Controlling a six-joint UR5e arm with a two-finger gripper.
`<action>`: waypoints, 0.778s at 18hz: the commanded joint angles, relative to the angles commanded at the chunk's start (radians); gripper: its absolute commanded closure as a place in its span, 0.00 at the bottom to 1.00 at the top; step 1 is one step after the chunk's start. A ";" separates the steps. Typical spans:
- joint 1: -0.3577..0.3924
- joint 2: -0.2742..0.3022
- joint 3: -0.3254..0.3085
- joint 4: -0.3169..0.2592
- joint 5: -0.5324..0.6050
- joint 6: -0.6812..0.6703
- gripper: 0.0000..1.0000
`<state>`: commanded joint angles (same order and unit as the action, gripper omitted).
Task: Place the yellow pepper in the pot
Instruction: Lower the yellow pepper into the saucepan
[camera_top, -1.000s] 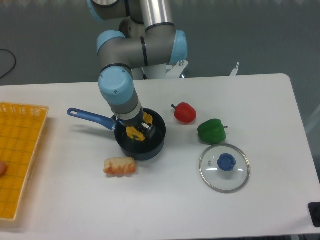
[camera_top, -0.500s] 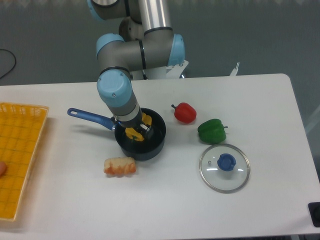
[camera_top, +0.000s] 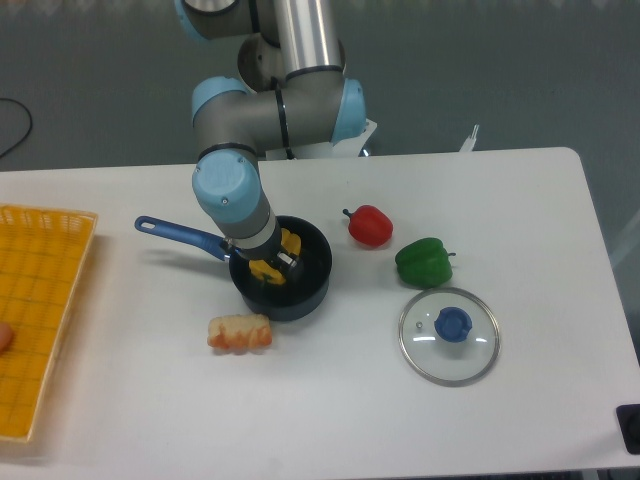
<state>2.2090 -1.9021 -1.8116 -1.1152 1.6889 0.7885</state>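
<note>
Yellow pepper (camera_top: 268, 268) sits inside the pot (camera_top: 303, 290), mid-desk, with the gripper (camera_top: 275, 262) down over it. Can't tell if the fingers are gripping or released. I'd open fully, then lift straight up, clear of the pot rim and blue handle (camera_top: 180, 233).

I count three peppers: one yellow pepper (camera_top: 268, 268) at my claw (camera_top: 272, 266), one red pepper (camera_top: 371, 226) and one green pepper (camera_top: 424, 261) off to its right side. One pot (camera_top: 312, 285) sits under my claw, one glass lid (camera_top: 449, 335), one pastry (camera_top: 240, 333), one yellow tray (camera_top: 40, 310).
</note>
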 joint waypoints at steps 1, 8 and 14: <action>-0.003 0.000 -0.003 0.000 0.000 0.000 0.41; -0.015 -0.005 -0.009 0.000 0.037 0.000 0.40; -0.025 -0.015 -0.020 0.031 0.052 -0.012 0.40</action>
<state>2.1844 -1.9175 -1.8316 -1.0845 1.7411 0.7762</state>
